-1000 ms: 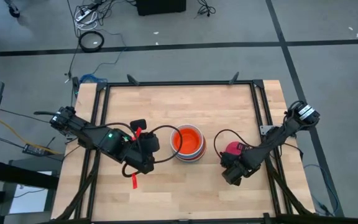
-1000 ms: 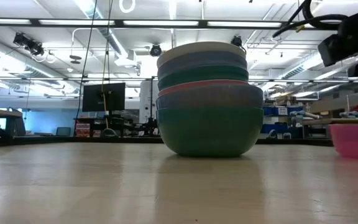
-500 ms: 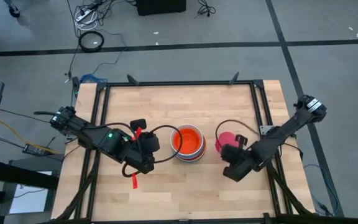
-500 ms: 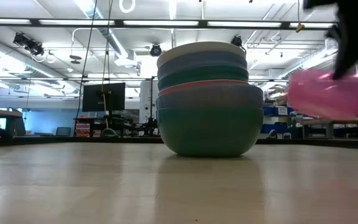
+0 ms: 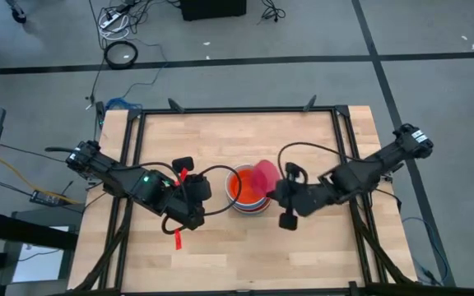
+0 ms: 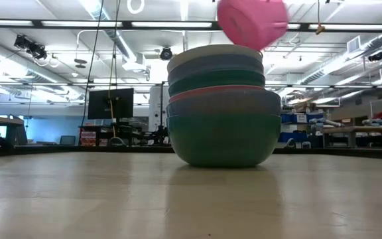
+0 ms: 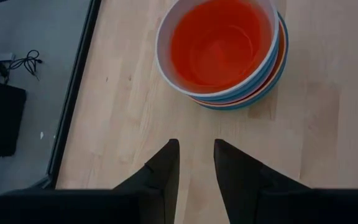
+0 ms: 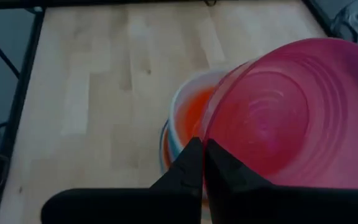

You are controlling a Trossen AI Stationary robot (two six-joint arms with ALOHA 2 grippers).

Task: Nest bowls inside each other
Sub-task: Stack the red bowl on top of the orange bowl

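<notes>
A stack of nested bowls [image 5: 247,191] rests on its teal bottom bowl [image 6: 223,139] at the table's middle, with an orange bowl [image 7: 219,46] innermost. My right gripper [image 5: 277,191] is shut on a magenta bowl [image 5: 263,176]. That bowl hangs tipped above the stack's right side and shows high in the low view [image 6: 252,23]. My left gripper [image 7: 196,155] stands open just left of the stack, with bare wood between its fingers. My right gripper pinches the magenta bowl's rim [image 8: 213,134] between its two fingers, one on either face of the wall. The fingers come from the table's right, slanting down. The bowl is lifted clear and tipped up on edge, over the stack [image 8: 182,127].
Black frame rails [image 5: 338,123] run round the wooden table top. Bare wood lies all around the stack, toward both the far and near edges. Cables loop from both arms above the table.
My right gripper has risen and gone toward the table's left, to the stack, turning as it went. The magenta bowl, first upright on the table at the right, is now lifted clear, tipped on edge and above the stack.
</notes>
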